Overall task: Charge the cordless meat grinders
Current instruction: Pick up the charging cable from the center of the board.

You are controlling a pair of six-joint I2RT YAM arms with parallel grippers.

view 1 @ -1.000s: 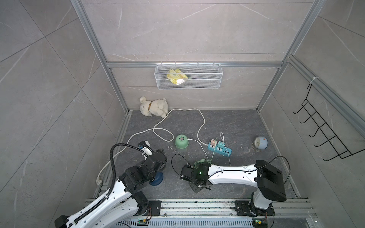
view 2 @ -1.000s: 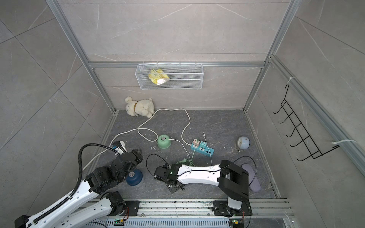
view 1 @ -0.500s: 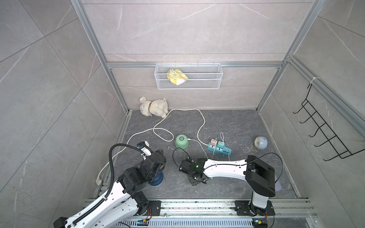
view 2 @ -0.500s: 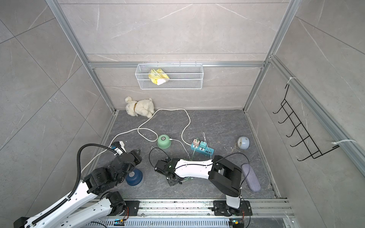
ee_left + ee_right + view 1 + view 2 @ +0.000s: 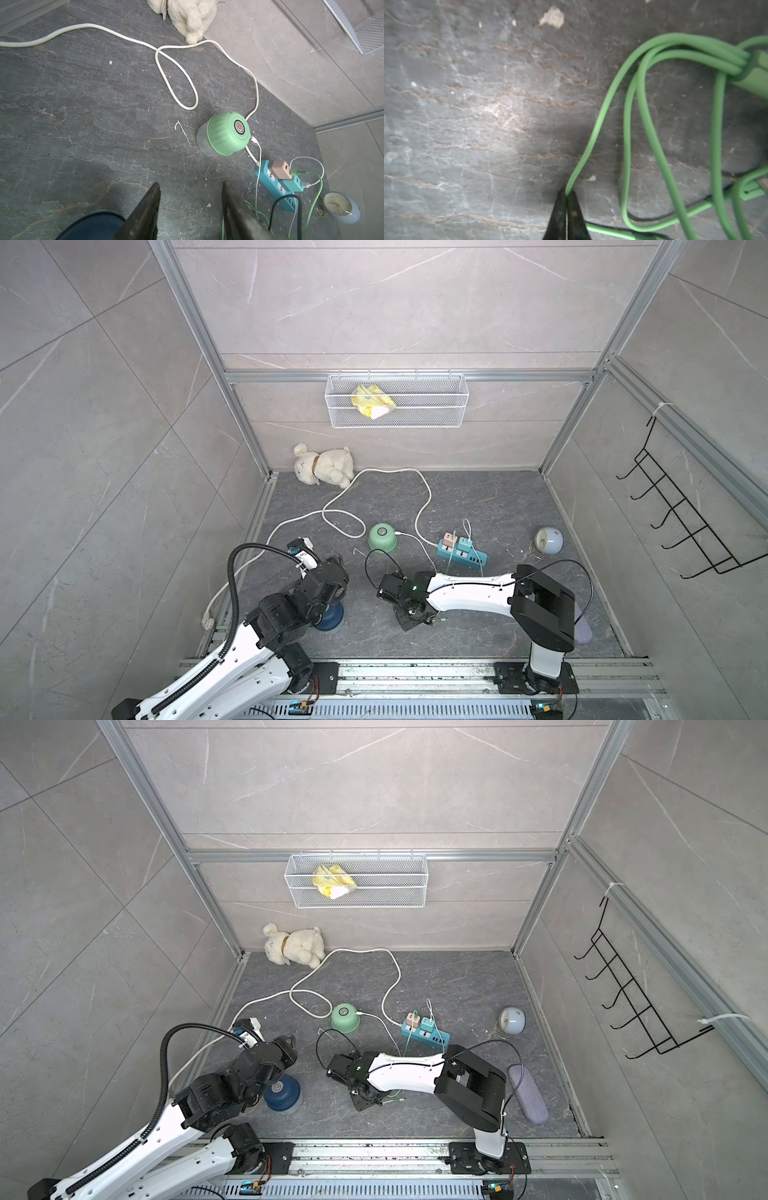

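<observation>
Now basket [image 5: 436, 416] holds yellow pack [image 5: 372, 402]; right hand [image 5: 566, 196] pinches green cable [image 5: 593, 133], left hand [image 5: 190, 184] gapes

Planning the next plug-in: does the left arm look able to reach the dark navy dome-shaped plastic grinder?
Probably yes: the open left gripper hangs beside the dark navy dome-shaped grinder, nothing between them.

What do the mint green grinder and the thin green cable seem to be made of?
The mint green grinder is probably matte plastic with moulded ribs; its round centre looks like shiny metal. The thin green cable seems a soft rubbery sheath, smooth, bending in loose loops.
</observation>
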